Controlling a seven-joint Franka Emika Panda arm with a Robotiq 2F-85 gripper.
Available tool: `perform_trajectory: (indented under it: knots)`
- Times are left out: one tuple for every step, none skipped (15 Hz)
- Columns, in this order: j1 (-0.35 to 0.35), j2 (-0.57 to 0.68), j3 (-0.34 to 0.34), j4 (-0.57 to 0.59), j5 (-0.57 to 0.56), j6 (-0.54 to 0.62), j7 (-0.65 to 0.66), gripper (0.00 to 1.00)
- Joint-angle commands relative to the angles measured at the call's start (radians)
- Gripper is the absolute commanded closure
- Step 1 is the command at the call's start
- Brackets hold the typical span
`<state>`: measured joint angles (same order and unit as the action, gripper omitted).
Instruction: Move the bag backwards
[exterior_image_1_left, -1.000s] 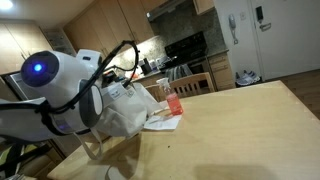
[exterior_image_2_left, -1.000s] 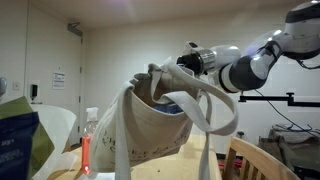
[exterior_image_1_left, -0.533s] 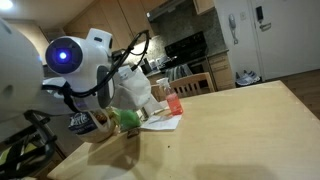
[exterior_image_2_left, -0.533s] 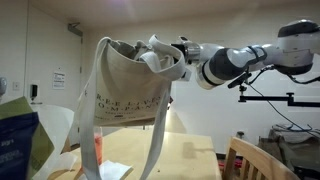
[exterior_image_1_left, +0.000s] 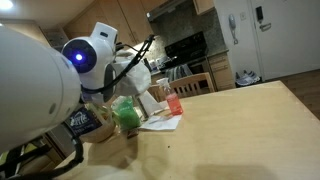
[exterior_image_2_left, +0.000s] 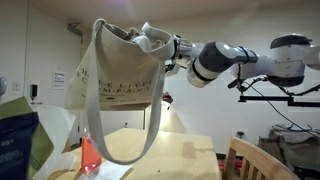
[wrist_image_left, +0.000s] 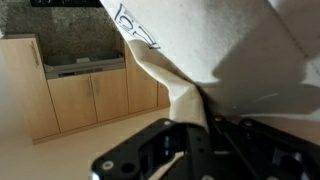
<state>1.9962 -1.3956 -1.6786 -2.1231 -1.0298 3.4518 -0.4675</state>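
Nearest the lens in an exterior view: blue-green packet (exterior_image_2_left: 18, 135), then bottle (exterior_image_2_left: 87, 158) of red liquid standing on the table (exterior_image_2_left: 195, 160). Bag (exterior_image_2_left: 115, 75) is above both, fully off the table, hanging in mid-air over the bottle end, mouth up and tilted. Strap (exterior_image_2_left: 158, 110) droops in a long loop below the body. Handling, judged: soft cloth, no stiffness, prob. light; sags and swings under its own weight, so loose strap could catch the bottle on set-down. Not fragile, not slippery. Best hold pt is the rim or strap root, where the fabric bunches; side panel gives nothing to pinch. Gripper (exterior_image_2_left: 152, 40) meets the bag at the top rim. Wrist view: fold of fabric runs down betw. the fingers, jaws closed tight on it, no gap visible. Beyond: wooden kitchen cabinets.
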Motion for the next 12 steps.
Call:
perform_trajectory:
  knots:
    - [0.068,-0.084,0.045,0.036,0.035,0.010,-0.047,0.99]
    - [0.080,-0.090,0.039,0.041,0.037,0.010,-0.049,0.99]
    - [0.091,-0.097,0.035,0.046,0.040,0.010,-0.050,0.99]
    - [0.100,-0.104,0.028,0.056,0.048,0.010,-0.057,0.99]
    - [0.106,-0.066,0.024,0.070,0.032,0.010,0.008,0.99]
    - [0.114,-0.072,0.011,0.084,0.033,0.010,0.000,0.99]
    - [0.123,-0.074,0.000,0.096,0.035,0.013,-0.001,0.99]
    - [0.129,-0.074,-0.015,0.108,0.038,0.015,-0.002,0.99]
    - [0.135,-0.073,-0.027,0.122,0.037,0.015,-0.006,0.99]
    - [0.140,-0.073,-0.038,0.139,0.044,0.015,-0.002,0.99]
    - [0.144,-0.077,-0.048,0.141,0.089,0.015,-0.046,0.99]
    - [0.151,-0.077,-0.066,0.149,0.105,0.015,-0.051,0.99]
